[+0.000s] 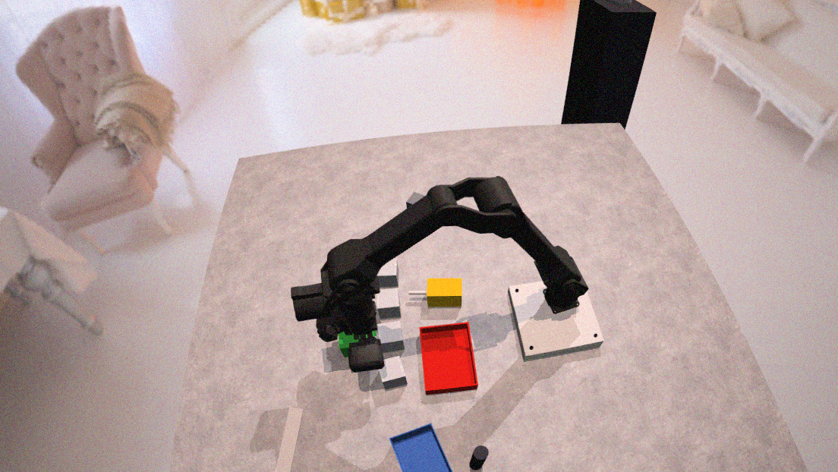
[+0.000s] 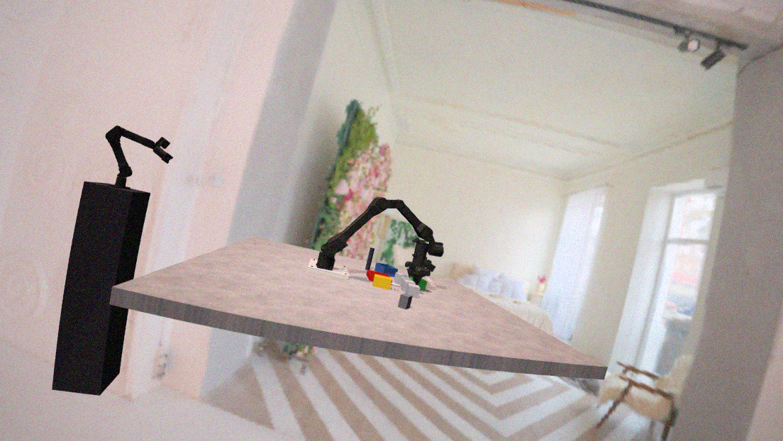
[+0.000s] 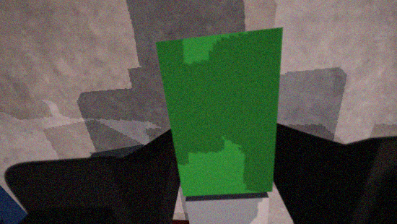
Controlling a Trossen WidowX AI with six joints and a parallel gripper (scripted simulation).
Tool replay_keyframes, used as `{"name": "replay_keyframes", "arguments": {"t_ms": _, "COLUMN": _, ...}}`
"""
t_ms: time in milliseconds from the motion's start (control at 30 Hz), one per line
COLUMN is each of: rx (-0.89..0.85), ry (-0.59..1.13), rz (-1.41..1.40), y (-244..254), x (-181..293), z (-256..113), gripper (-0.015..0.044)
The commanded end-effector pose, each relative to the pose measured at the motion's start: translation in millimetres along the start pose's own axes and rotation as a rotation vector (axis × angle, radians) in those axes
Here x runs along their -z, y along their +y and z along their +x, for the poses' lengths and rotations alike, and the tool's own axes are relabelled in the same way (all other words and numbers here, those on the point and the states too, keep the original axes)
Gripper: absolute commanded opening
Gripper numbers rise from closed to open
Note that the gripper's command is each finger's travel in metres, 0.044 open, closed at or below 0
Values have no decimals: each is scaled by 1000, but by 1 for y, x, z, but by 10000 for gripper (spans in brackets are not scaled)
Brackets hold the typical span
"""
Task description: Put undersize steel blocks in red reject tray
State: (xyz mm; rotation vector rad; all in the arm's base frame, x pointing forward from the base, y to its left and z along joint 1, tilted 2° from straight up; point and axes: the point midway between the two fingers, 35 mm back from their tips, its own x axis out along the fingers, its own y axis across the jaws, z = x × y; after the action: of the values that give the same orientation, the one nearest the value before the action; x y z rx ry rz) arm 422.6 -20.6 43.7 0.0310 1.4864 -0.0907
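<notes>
Four steel blocks [image 1: 389,297] [image 2: 406,286] form a row left of the red tray [image 1: 449,366] [image 2: 376,274], whose visible floor bears no block. The gripper [image 1: 358,337] [image 2: 419,280] [image 3: 218,126] is closed on the green gauge [image 1: 345,343] [image 2: 423,283] [image 3: 224,108], its handle right up by the third block [image 1: 392,334] [image 3: 224,211] from the far end; the pin is hidden. The yellow gauge [image 1: 444,292] [image 2: 382,281] lies right of the row.

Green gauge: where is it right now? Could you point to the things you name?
In the gripper [image 1: 357,338] [image 2: 420,280] [image 3: 218,126]: the wrist view shows the green gauge [image 1: 347,342] [image 2: 423,283] [image 3: 224,108] between its fingers, right up against a steel block [image 1: 392,335] [image 3: 227,211]; the top view puts it left of the red tray [image 1: 450,360].
</notes>
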Motion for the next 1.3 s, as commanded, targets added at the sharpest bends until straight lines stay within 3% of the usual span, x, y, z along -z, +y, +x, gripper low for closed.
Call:
{"name": "replay_keyframes", "arguments": {"t_ms": 0, "rx": 3, "ry": -13, "rz": -1, "y": 0, "x": 0, "z": -4, "gripper": 0}}
{"name": "replay_keyframes", "arguments": {"t_ms": 1267, "rx": 3, "ry": -13, "rz": -1, "y": 0, "x": -4, "z": -4, "gripper": 0}}
